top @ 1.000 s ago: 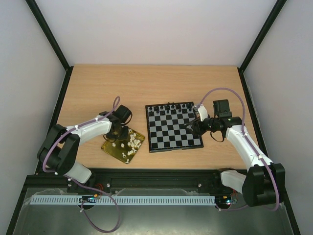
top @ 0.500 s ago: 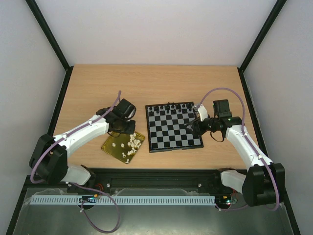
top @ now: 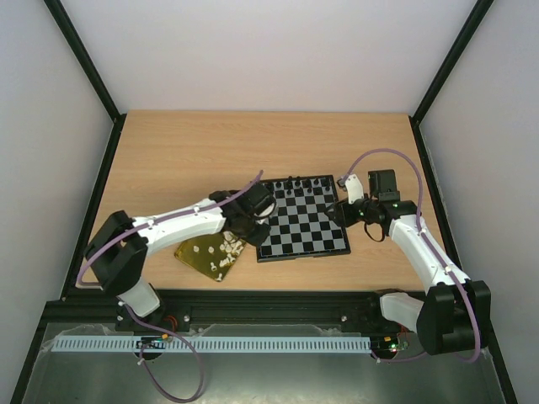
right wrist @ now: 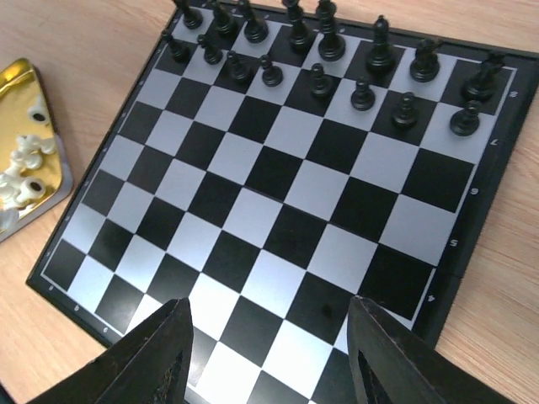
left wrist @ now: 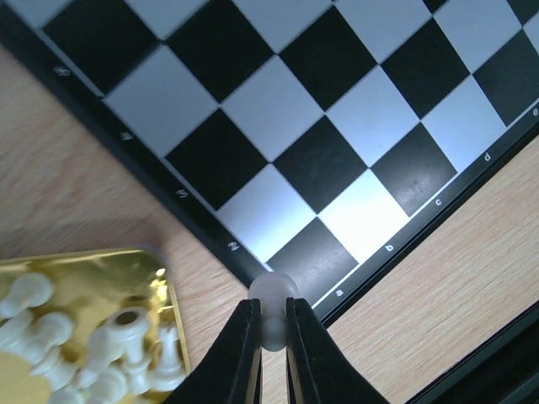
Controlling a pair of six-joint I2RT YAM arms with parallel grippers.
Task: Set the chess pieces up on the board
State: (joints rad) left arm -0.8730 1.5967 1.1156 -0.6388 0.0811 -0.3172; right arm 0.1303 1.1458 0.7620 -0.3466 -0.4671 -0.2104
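My left gripper [left wrist: 271, 308] is shut on a small white pawn [left wrist: 272, 289], held just above the near left corner of the board [left wrist: 333, 126]. In the top view that gripper [top: 253, 222] sits between the gold tray and the board [top: 303, 225]. Several more white chess pieces [left wrist: 101, 349] lie heaped in the gold tray [left wrist: 93, 263]. My right gripper [right wrist: 269, 358] hangs open over the board's right side, nothing between its fingers [right wrist: 156, 353]. From above it [top: 344, 209] is at the board's right edge.
Black chessmen [right wrist: 324, 59] fill the two far rows of the board [right wrist: 278, 202]. The gold tray [top: 195, 257] with white pieces [top: 226, 246] lies left of the board near the table's front edge. Black frame posts stand at the table's sides.
My left arm has swung right from over the gold tray to the board's near left corner, carrying the white pawn. My right gripper has drawn back slightly towards the board's right edge.
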